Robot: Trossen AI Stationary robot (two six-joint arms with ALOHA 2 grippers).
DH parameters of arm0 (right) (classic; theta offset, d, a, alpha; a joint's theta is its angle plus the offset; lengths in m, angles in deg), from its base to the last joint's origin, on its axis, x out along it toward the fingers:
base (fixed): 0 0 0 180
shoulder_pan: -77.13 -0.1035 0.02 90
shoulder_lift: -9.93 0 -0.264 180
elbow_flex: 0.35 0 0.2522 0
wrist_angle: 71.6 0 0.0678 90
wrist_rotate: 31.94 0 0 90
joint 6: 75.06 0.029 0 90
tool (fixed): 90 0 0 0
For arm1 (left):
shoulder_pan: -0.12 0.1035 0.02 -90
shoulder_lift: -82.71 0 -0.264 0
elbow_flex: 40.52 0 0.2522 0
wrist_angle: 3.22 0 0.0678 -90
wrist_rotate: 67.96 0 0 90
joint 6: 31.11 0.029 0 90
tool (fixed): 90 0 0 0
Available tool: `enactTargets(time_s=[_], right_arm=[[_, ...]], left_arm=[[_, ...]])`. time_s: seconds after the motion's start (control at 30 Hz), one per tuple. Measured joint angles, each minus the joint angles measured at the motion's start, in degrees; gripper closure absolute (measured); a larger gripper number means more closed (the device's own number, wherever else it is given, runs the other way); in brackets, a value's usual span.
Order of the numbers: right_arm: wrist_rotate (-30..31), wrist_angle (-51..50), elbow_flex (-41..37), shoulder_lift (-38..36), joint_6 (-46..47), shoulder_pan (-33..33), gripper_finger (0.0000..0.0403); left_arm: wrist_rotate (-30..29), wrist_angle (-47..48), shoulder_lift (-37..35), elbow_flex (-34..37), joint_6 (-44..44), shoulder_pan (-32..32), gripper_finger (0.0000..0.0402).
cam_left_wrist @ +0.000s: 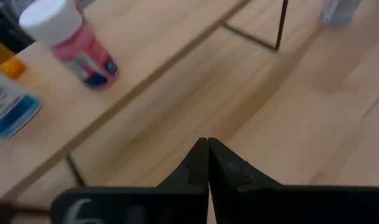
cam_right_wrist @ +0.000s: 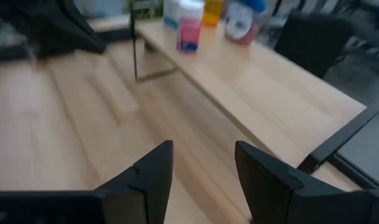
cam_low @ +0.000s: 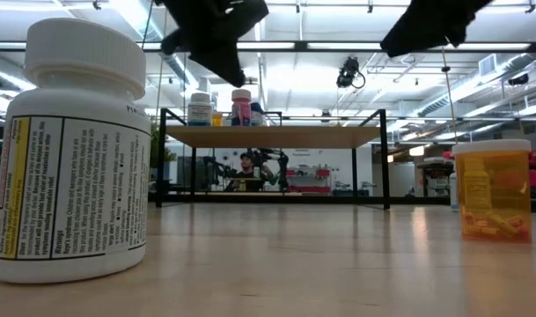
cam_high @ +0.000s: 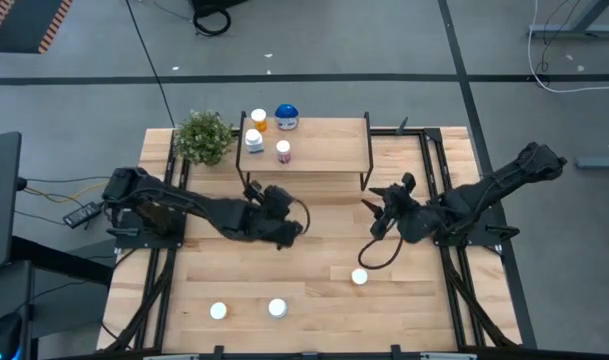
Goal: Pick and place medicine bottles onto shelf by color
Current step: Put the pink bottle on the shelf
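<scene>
Left gripper (cam_left_wrist: 208,163): jaws together, empty, just off the shelf (cam_high: 329,150) front edge | right gripper (cam_right_wrist: 201,171): jaws apart, empty, at shelf's 5 o'clock | four bottles on shelf's left end, pink bottle (cam_high: 282,151) nearest us | we judge: between placements; next, fetch a table bottle (cam_high: 359,277) at 6 o'clock.

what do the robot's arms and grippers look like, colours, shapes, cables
Both arms are dark, nearly black, jointed segments on black frame mounts at the table's sides. The left gripper has two matte black wedge-shaped fingers tapering to points; the right gripper has the same black angular fingers. A black cable loops beside each wrist. No clear markings are readable.
</scene>
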Motion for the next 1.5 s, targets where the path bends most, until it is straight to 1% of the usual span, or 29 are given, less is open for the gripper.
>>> enactTargets(time_s=[0.13,0.23,0.3,0.37,0.47,0.5,0.63,0.73,0.83,0.9,0.97,1.07,1.2,1.37,1.5], right_arm=[[7.9,9.8,-7.7,0.7,0.4,-2.7,0.0221],[10.6,12.8,-12.5,1.4,1.5,-3.3,0.0221],[11.9,12.9,-14.9,1.7,3.5,-3.3,0.0221],[13.2,12.8,-16.7,1.7,4.3,-3.2,0.0221],[14.5,12.9,-17.6,1.7,3.9,-3.3,0.0221],[14.6,12.9,-17.7,1.7,3.3,-3.3,0.0221],[14.8,12.9,-17.7,1.7,1.8,-3.2,0.0221],[15.6,12.7,-17.7,1.7,0.4,-3.2,0.0221],[18.1,12.5,-17.7,1.7,-0.8,-3.2,0.0221],[20.1,12.5,-17.7,1.7,-1.5,-3.2,0.0221],[21.6,12.5,-17.7,1.7,-2.2,-3.2,0.0221],[23.5,12.5,-17.7,1.7,-3.6,-3.1,0.0221],[25.5,12.5,-17.7,1.7,-5.6,-3.1,0.0221],[26.4,12.8,-17.6,1.6,-6.3,-3.0,0.0221],[26.6,13.0,-17.6,1.6,-6.4,-2.6,0.0221]], left_arm=[[2.9,-12.7,-3.2,5.3,8.3,4.2,0.0400],[10.5,-23.2,-4.3,9.7,14.3,8.3,0.0400],[13.9,-28.7,-4.6,12.4,16.2,11.0,0.0398],[14.2,-33.2,-4.6,14.1,17.4,13.0,0.0398],[13.8,-35.7,-5.4,14.5,18.7,14.3,0.0400],[13.2,-36.2,-5.4,14.2,18.8,14.1,0.0399],[8.1,-35.4,-5.7,13.1,20.2,11.9,0.0400],[1.8,-35.2,-5.8,13.0,19.6,9.8,0.0400],[-5.7,-32.8,-5.8,13.0,16.5,7.4,0.0400],[-10.5,-30.0,-5.8,13.0,12.7,6.0,0.0400],[-13.5,-28.1,-5.7,13.0,9.5,5.1,0.0399],[-15.5,-27.2,-5.6,13.4,8.3,5.4,0.0399],[-15.4,-27.2,-4.0,14.9,8.7,6.5,0.0400],[-15.1,-28.4,-1.7,16.6,8.7,6.9,0.0398],[-17.2,-29.6,-0.5,16.8,8.9,7.4,0.0399]])
